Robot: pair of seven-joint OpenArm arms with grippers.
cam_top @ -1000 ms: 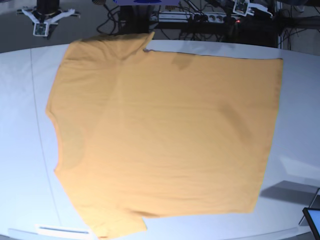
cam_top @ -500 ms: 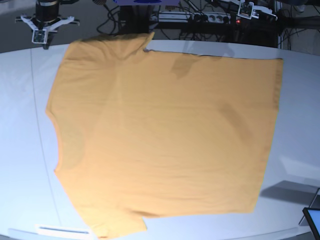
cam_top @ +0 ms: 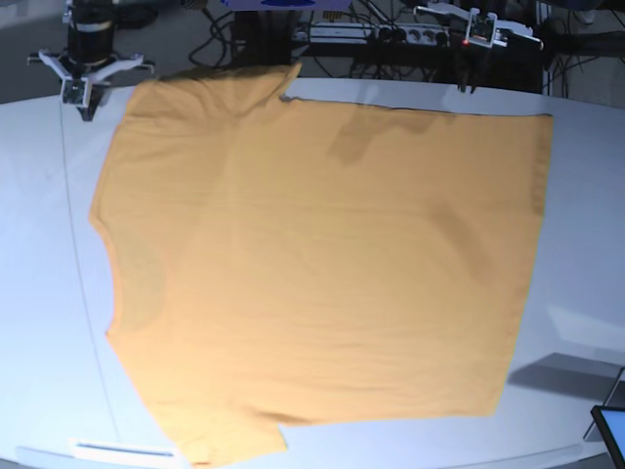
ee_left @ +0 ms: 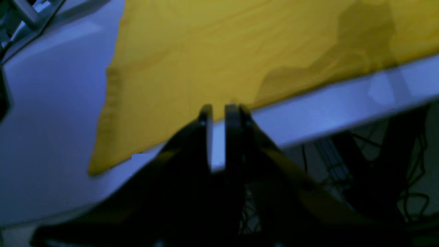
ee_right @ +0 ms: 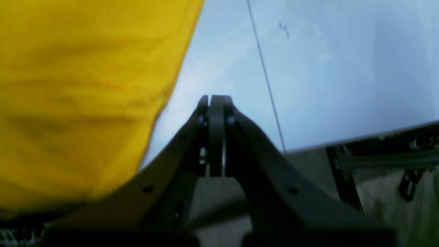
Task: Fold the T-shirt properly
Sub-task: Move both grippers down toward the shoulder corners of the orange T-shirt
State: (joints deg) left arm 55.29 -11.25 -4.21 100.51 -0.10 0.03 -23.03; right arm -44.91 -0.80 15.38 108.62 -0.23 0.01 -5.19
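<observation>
1 T-shirt (cam_top: 322, 274) lies flat; 2 pincers, left (ee_left: 219, 111) slightly parted, right (ee_right: 212, 101) pressed together.

counter (cam_top: 39, 293): pale grey-blue, smooth, with a curved far edge; a thin dark seam line (cam_top: 83, 293) runs across its left part
behind the counter: dim, a tangle of black cables (cam_top: 391, 49) and a power strip (cam_top: 415, 35) with a small red light
bottom right corner: edge of a screen (cam_top: 613, 430), casting a grey shadow on the counter
near edge: a pale strip (cam_top: 122, 450) lying flat
light: soft, from above, faint sheen on the counter
</observation>
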